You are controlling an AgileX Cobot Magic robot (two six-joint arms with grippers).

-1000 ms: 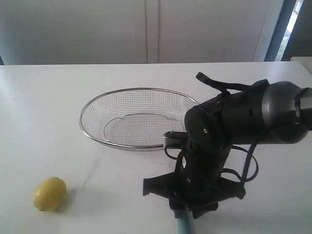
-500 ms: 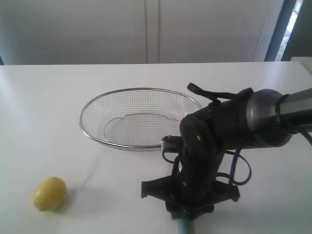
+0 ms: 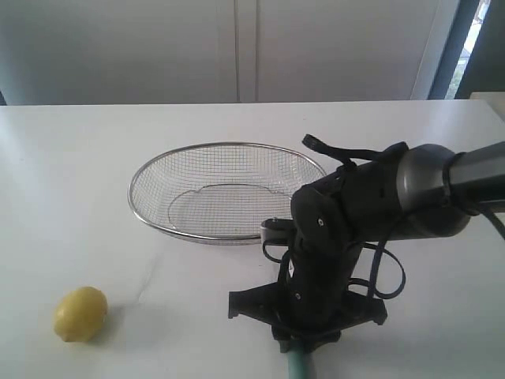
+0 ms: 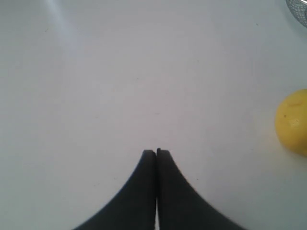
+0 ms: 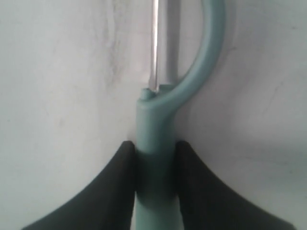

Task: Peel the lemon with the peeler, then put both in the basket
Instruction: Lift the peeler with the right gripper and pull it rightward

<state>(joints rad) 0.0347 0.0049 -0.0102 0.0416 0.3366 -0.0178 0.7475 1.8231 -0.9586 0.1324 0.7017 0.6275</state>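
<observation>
The yellow lemon [image 3: 80,313] lies on the white table at the front left, and also shows in the left wrist view [image 4: 293,122]. The teal peeler [image 5: 154,139] lies on the table, its handle clamped between the right gripper's [image 5: 154,146] fingers, its curved head and metal blade pointing away. In the exterior view only the handle's end [image 3: 299,366] pokes out under the right arm [image 3: 347,237]. The wire mesh basket [image 3: 132,197] stands mid-table behind that arm. My left gripper [image 4: 156,152] is shut on nothing, over bare table beside the lemon.
The right arm's black body and cables cover the basket's front right rim. A corner of the basket [image 4: 300,7] shows in the left wrist view. White cabinet doors stand behind the table's far edge.
The right arm has shifted a little to the left and settled lower over the peeler. The lemon and basket have not moved.
</observation>
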